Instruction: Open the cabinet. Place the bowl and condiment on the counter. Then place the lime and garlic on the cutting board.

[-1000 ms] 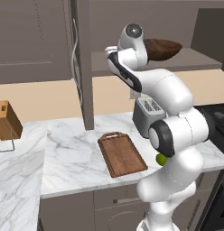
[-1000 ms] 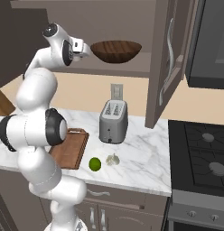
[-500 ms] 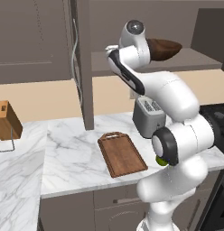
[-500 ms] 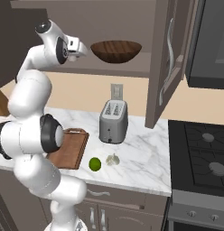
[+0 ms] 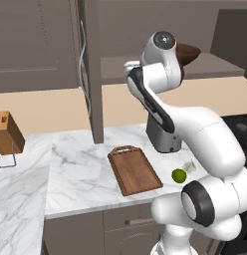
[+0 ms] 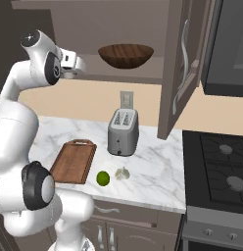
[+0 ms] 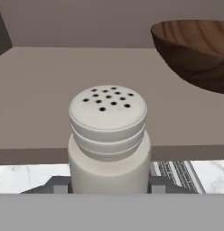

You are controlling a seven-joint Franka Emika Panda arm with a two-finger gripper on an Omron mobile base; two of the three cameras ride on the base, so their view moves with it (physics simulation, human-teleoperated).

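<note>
The gripper (image 6: 80, 65) held the condiment (image 7: 108, 142) between its fingers, just left of the bowl (image 6: 126, 55) on the open cabinet (image 6: 184, 68) shelf. Best lowered upright, clear of the shelf lip, onto bare counter (image 6: 157, 174).

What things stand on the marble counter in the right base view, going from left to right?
cutting board → lime → garlic

The white arm (image 6: 15, 98) is raised high and bent at the elbow. The gripper (image 6: 78, 64) is held level, its fingers closed around the condiment (image 7: 108, 140).
</note>
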